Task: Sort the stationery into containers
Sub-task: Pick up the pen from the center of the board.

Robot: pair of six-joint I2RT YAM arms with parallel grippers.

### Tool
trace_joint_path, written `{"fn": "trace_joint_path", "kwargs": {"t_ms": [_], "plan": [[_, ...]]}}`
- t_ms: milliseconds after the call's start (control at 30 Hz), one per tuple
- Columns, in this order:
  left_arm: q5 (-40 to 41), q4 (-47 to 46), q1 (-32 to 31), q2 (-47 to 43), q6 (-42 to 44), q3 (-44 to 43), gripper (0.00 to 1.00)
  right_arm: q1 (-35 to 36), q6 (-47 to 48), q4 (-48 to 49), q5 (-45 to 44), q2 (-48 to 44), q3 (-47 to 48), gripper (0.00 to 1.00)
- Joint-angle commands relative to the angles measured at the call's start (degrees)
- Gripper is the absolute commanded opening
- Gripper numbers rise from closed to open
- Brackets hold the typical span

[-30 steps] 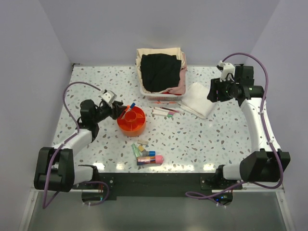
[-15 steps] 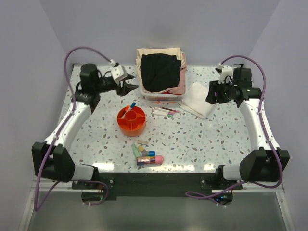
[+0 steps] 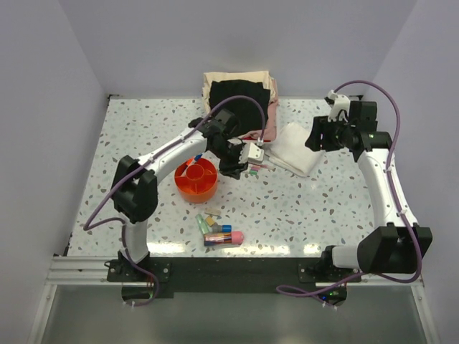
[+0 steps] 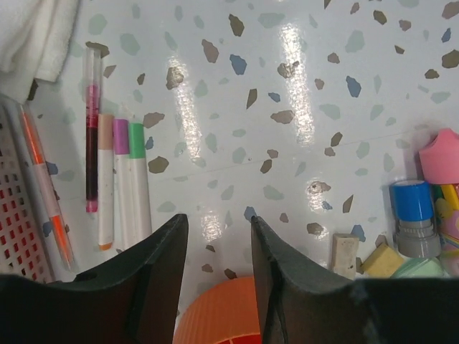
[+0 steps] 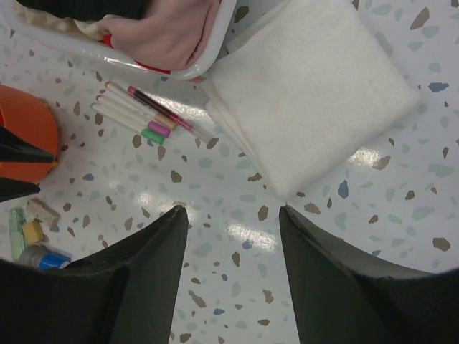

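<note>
The orange divided tray (image 3: 196, 180) sits left of centre, with a blue-capped pen (image 3: 195, 157) leaning out of it. My left gripper (image 3: 228, 170) hangs open and empty just right of the tray, whose rim (image 4: 222, 315) shows between the fingers in the left wrist view. Several thin white pens (image 3: 247, 168) lie beside the gripper, in front of the basket, and also show in the left wrist view (image 4: 118, 179). A pile of small stationery (image 3: 217, 231) lies near the front: blue cap (image 4: 412, 208), pink-capped clear tube, beige piece (image 4: 344, 254). My right gripper (image 3: 314, 137) is open and empty above the cloth's edge.
A white basket of dark and pink clothes (image 3: 240, 107) stands at the back centre. A folded white cloth (image 3: 297, 147) lies to its right and also shows in the right wrist view (image 5: 308, 93). Walls close in the table on three sides.
My left arm swung from the tray's left side up to the back left, then across to the tray's right side by the pens. The right arm barely moved.
</note>
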State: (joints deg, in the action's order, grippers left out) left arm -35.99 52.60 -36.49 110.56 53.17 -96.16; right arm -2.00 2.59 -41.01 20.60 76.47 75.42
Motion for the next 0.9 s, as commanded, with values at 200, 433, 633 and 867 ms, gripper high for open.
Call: {"fn": "trace_joint_path", "kwargs": {"t_ms": [200,433,633,867], "plan": [[10.2,-6.9,-1.9,7.0,0.2,0.5,0.41,-0.2,-1.4,4.4,4.0,-1.7,0.3,0.58],[11.9,-8.7,-1.9,13.2,-1.0,-4.5,0.40,-0.2,0.9,4.1,4.2,0.2,-0.4,0.58],[11.5,-8.6,-1.9,15.7,-1.5,-7.2,0.38,-0.3,0.4,5.4,4.5,1.1,-1.3,0.57],[10.4,-7.2,-1.8,16.3,-0.4,-9.0,0.37,-0.3,1.1,5.3,3.4,1.1,-1.7,0.57]]}}
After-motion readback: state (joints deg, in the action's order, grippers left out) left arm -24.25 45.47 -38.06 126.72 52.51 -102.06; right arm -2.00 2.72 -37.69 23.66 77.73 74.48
